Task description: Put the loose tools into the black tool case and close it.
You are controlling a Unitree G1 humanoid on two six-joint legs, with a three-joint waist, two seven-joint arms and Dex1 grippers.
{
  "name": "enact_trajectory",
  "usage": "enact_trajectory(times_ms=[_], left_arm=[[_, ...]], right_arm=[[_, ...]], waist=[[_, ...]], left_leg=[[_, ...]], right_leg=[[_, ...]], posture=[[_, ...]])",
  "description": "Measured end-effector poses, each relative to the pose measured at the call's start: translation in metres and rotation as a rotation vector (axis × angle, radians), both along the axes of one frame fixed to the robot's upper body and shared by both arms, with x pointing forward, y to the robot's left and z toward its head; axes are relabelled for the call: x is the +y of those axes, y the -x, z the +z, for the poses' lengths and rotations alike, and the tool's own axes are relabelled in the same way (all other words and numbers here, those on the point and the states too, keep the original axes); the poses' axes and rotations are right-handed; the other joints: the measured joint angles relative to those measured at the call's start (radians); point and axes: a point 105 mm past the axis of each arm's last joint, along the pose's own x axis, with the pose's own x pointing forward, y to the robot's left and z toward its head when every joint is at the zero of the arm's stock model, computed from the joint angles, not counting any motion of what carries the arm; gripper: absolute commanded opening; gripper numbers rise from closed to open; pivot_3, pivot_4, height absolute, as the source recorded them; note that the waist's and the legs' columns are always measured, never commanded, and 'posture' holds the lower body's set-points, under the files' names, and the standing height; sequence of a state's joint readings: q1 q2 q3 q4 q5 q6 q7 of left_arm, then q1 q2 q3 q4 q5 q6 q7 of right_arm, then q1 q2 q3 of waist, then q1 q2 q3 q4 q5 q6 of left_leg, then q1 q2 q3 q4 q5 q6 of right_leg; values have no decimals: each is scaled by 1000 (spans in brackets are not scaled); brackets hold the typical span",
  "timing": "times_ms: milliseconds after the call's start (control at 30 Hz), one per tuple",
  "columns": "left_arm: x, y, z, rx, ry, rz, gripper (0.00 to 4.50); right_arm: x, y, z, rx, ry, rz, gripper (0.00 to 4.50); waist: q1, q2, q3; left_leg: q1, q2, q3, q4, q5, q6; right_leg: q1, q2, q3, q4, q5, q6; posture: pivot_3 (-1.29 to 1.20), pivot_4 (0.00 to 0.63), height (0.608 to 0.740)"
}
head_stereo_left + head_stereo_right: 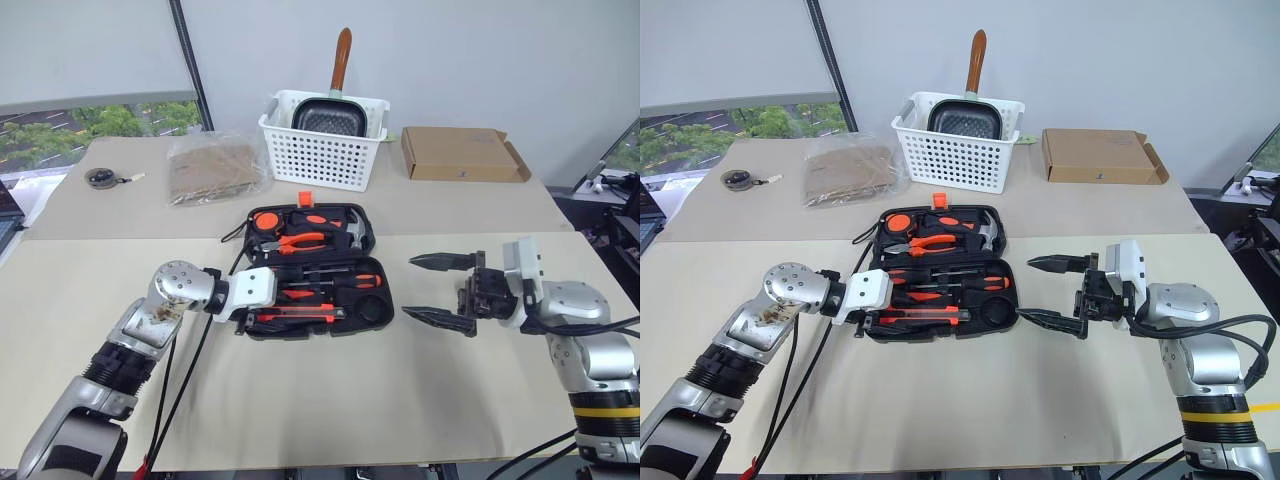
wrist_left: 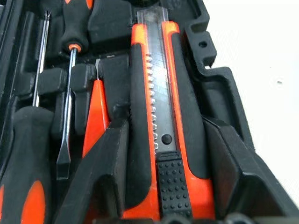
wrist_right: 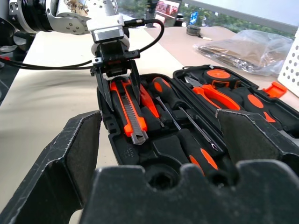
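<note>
The robot's left gripper is hovering over the near row of the open black moulded plastic tool case, its two black fingers standing apart on either side of the orange-and-black utility knife. The knife is lying lengthwise between those fingers in its shaped slot, and from here they look loosened rather than pinching it. Just outside one finger, the thin all-orange screwdriver is sitting in the neighbouring groove, and beyond it the two black-and-orange-handled screwdrivers are resting in their slots. The lid half, behind the fingertips, is carrying orange-handled pliers and a hammer.

The right gripper is waiting beside the far end of the case, jaws spread wide and holding nothing, its fingertips pointing towards the case's side wall.

The step in hand looks like seating the knife. Doing it well probably means lifting the left fingers straight up and clear of the knife's flanks, so neither tip drags it back out of its slot or nudges the orange screwdriver alongside. Every handle should be sitting flush before the lid comes over, or the orange latch may not catch.
</note>
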State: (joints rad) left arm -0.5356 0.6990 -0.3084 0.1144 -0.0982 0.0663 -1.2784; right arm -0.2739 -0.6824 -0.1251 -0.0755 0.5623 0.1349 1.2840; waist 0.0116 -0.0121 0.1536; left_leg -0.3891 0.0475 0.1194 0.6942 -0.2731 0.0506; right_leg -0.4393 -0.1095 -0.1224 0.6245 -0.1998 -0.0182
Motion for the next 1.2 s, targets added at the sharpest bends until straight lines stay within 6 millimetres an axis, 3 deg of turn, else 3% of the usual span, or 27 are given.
enact_trajectory(times_ms=[67, 233, 433, 467, 500, 567, 700, 833, 967, 1200], left_arm=[[-1, -1, 1, -5, 8, 6, 4461], [-2, 0, 12, 46, 95, 40, 4488], [6, 22, 63, 168, 279, -24, 4488], [8, 25, 64, 184, 281, -35, 3970], [9, 26, 63, 189, 281, -34, 3788], [4, 19, 58, 178, 303, -7, 2964], [-16, 13, 35, 159, 290, -26, 1372], [-22, 8, 19, 138, 286, -40, 30], [-21, 3, -1, 134, 241, -40, 30], [-20, -4, -4, 109, 218, -69, 30]], right_arm=[[0, 0, 0, -1, -1, 0, 4500], [1, 0, 0, -2, -1, 1, 4500], [5, -2, 5, -17, 1, 14, 4500], [6, -3, 5, -15, 2, 17, 4500], [7, -3, 5, -14, 3, 20, 4500], [10, -3, 6, -17, 3, 32, 4500], [12, -5, 9, -31, 0, 35, 4500], [12, -5, 9, -27, 0, 33, 4500], [10, -3, 4, -13, -1, 27, 4500], [7, -2, 0, 0, -1, 19, 4500]], waist=[[0, 0, 0], [0, 0, 0], [-1, 0, 0], [0, 0, 0], [0, 0, 0], [5, 0, 0], [10, 0, 0], [9, 0, 0], [6, 0, 0], [3, 0, 0]], left_leg=[[0, 0, 0, 0, 0, 0], [-1, 0, 0, 0, -1, 1], [1, 0, 0, 1, 0, 0], [1, 0, 0, 1, 0, 0], [1, 0, 0, 1, 0, 0], [1, -1, -1, 1, 1, -1], [0, -2, -2, 2, 1, 0], [0, -2, -1, 2, 0, 1], [0, -2, -1, 2, 0, 1], [1, -2, -1, 3, 0, 1]], right_leg=[[0, 0, 0, 0, 0, 0], [0, 0, 0, 0, 0, 1], [1, 0, 0, 1, -1, 1], [1, 0, 0, 1, -1, 1], [1, 0, 0, 1, -1, 1], [2, 0, 0, 2, -1, 1], [2, 0, 0, 1, 0, 1], [1, 0, 1, 1, 0, 1], [1, -1, 0, 1, 0, 1], [3, -1, 1, 2, 0, 2]], posture=[[0, 150, 700], [0, 150, 700], [0, 150, 700], [0, 150, 700], [0, 150, 700], [0, 150, 700], [0, 150, 700], [0, 150, 700], [0, 150, 700], [0, 150, 700]])
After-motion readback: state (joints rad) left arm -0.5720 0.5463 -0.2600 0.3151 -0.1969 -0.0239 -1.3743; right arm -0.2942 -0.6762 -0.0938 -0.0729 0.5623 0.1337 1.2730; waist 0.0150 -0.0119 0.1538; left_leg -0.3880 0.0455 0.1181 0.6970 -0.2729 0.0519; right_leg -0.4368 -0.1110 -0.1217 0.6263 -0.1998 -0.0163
